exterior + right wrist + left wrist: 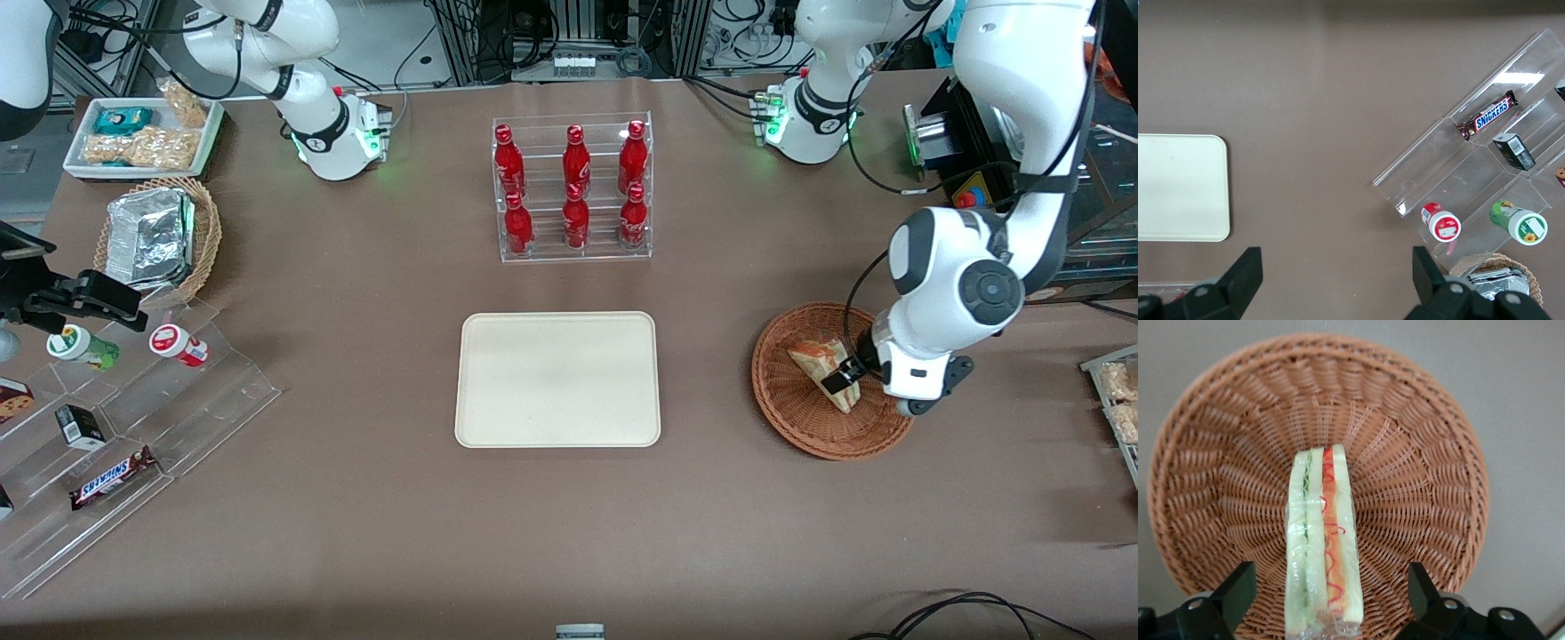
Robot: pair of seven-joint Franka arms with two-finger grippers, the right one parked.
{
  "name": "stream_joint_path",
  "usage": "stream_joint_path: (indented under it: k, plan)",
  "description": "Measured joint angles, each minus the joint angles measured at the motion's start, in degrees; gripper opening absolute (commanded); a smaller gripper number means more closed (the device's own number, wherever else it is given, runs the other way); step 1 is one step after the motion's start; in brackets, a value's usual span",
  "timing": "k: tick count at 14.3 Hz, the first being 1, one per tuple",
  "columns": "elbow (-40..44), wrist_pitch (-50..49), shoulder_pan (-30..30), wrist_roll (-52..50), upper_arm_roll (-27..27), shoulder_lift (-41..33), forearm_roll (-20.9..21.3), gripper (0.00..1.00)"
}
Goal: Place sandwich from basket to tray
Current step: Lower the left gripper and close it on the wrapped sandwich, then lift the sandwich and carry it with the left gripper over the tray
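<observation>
lying in the basket (pixel 800 418) near the working arm's end of the table, the sandwich (pixel 822 363) is straddled by the gripper (pixel 845 380), fingers (pixel 1238 587) spread wide and not touching it; the tray (pixel 557 380) is seen at mid-table.

The brown matte table (pixel 356 498) is carrying a cream rectangular tray (pixel 557 379) at its centre, a clear acrylic rack of red bottles (pixel 573 188) at twelve o'clock, and a reddish-brown wicker basket (pixel 791 404) at three o'clock, where the left gripper (pixel 845 378) is hovering.
</observation>
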Motion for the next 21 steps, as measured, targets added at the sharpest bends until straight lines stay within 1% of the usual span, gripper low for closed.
stream_joint_path:
  k: [6,7,8,9,11,13,14,18,19,21]
  plan:
    - [-1.47,0.21,-0.19,-1.09,0.03,0.38,0.0,1.0]
    - [-1.85,0.21,-0.19,-1.11,0.03,0.45,0.0,0.98]
    - [-2.22,0.21,-0.19,-1.12,0.03,0.6,0.0,0.79]
    - [-2.49,0.21,-0.19,-1.12,0.03,0.83,0.0,0.54]
    - [-2.56,0.22,-0.19,-1.13,0.07,1.36,0.0,0.33]
    - [-2.56,0.22,-0.18,-1.13,0.16,1.54,0.02,0.17]
    - [-2.56,0.22,-0.18,-1.12,0.19,1.56,0.02,0.14]
    - [-2.41,0.22,-0.22,-1.01,0.19,1.56,0.26,0.11]
    - [-2.14,0.26,-0.26,-0.94,0.14,1.55,0.62,0.09]
    - [-0.66,-0.19,-0.8,-0.7,0.0,1.36,1.38,0.09]
